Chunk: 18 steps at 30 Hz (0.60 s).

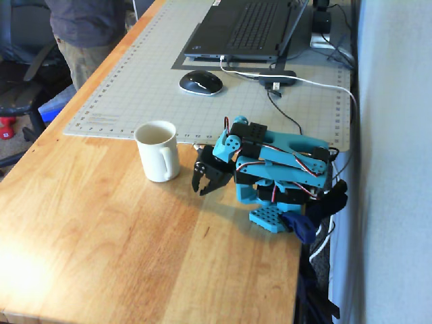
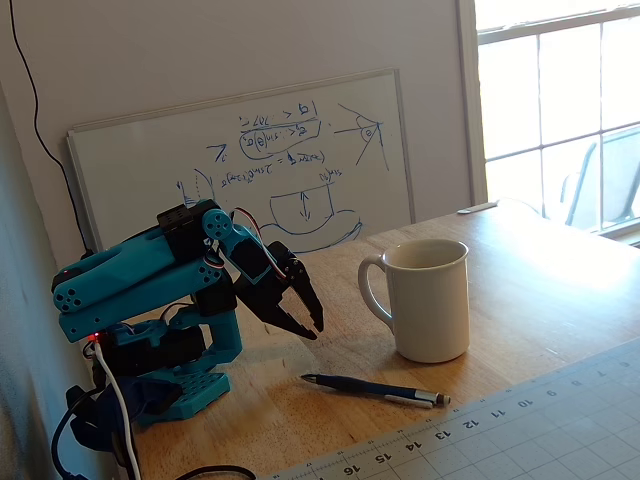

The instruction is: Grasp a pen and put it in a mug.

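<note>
Bare wood around pen (image 2: pixel 375 388); mug (image 2: pixel 428 298) near, apart; tool (image 2: pixel 300 318) above.

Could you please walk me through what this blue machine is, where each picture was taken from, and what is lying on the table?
It is a small blue robot arm, folded low on its base, ending in a black two-finger gripper. The gripper hangs slightly open and holds nothing. One fixed view looks down along the wooden table from above; the other stands low at the table's edge, facing a whiteboard on the wall. A cream mug stands upright beside the gripper. A dark pen lies flat on the wood by the cutting mat, seen whole only in the low view. Farther back are a mouse and a laptop.
</note>
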Each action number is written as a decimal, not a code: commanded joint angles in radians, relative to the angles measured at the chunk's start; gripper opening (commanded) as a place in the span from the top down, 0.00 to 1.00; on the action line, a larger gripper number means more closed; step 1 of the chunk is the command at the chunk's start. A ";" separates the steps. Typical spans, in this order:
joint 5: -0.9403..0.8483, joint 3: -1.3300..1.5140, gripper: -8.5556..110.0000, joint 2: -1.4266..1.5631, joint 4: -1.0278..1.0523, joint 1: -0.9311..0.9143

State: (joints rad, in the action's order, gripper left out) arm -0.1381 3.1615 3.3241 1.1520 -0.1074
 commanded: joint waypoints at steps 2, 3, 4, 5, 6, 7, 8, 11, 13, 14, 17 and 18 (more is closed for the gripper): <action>0.005 -0.104 0.91 0.023 -0.005 -0.017; 0.005 -0.123 0.91 0.023 0.002 -0.031; 0.005 -0.140 0.91 0.021 0.005 -0.049; 0.005 -0.152 0.91 0.014 0.005 -0.069; 0.005 -0.166 0.91 0.003 0.005 -0.091; 0.005 -0.176 0.91 -0.014 0.005 -0.110; 0.005 -0.189 0.91 -0.032 0.005 -0.132; 0.005 -0.244 0.91 -0.084 0.005 -0.207; 0.005 -0.287 0.91 -0.114 0.005 -0.265; 0.005 -0.307 0.91 -0.127 0.005 -0.298; 0.005 -0.360 0.91 -0.161 0.005 -0.397; 0.005 -0.377 0.91 -0.172 0.005 -0.428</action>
State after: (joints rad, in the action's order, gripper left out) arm -0.1381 2.9100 3.1922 1.1520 -0.4418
